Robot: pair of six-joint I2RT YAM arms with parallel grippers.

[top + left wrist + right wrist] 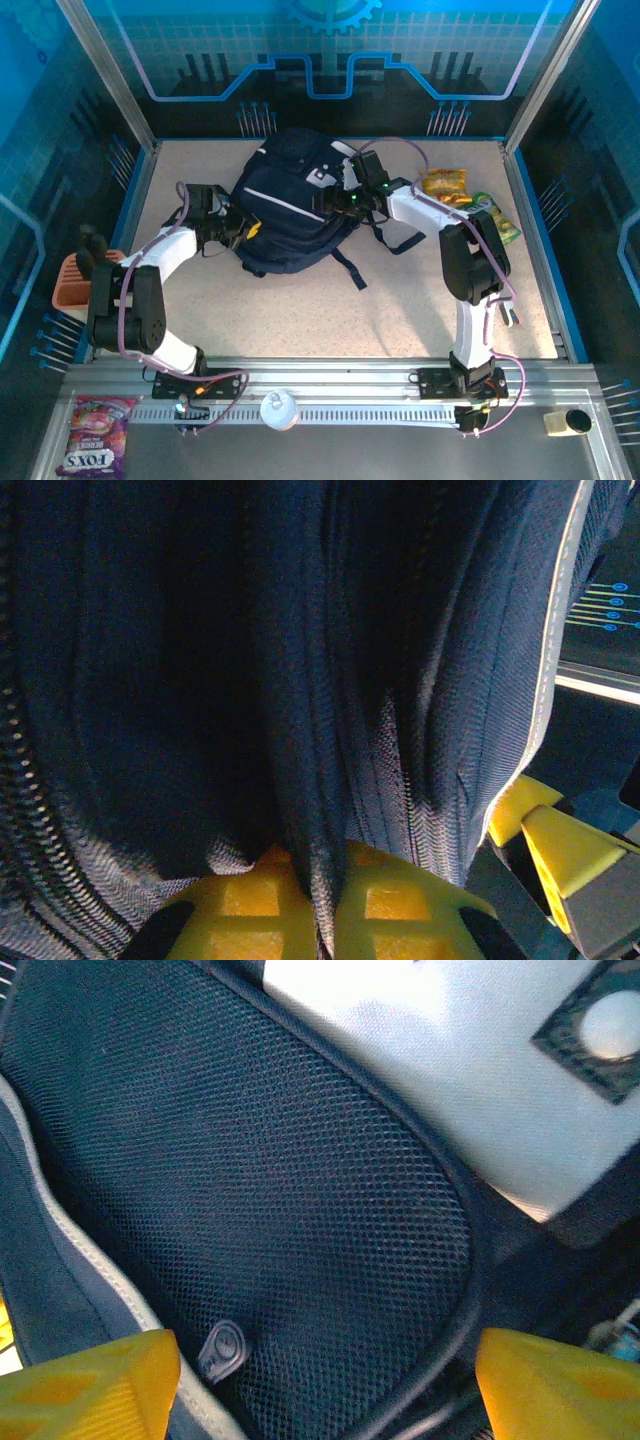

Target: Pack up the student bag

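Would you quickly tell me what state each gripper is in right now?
Left gripper: closed, pinching a fold of the bag.
Right gripper: open over the bag, holding nothing.

1. A yellow snack packet lies at two o'clock on the speckled table; a green packet sits just beside it, toward three;
2. an orange basket at nine o'clock, at the table's edge;
3. a purple sweets bag at seven o'clock; a white round object at six.
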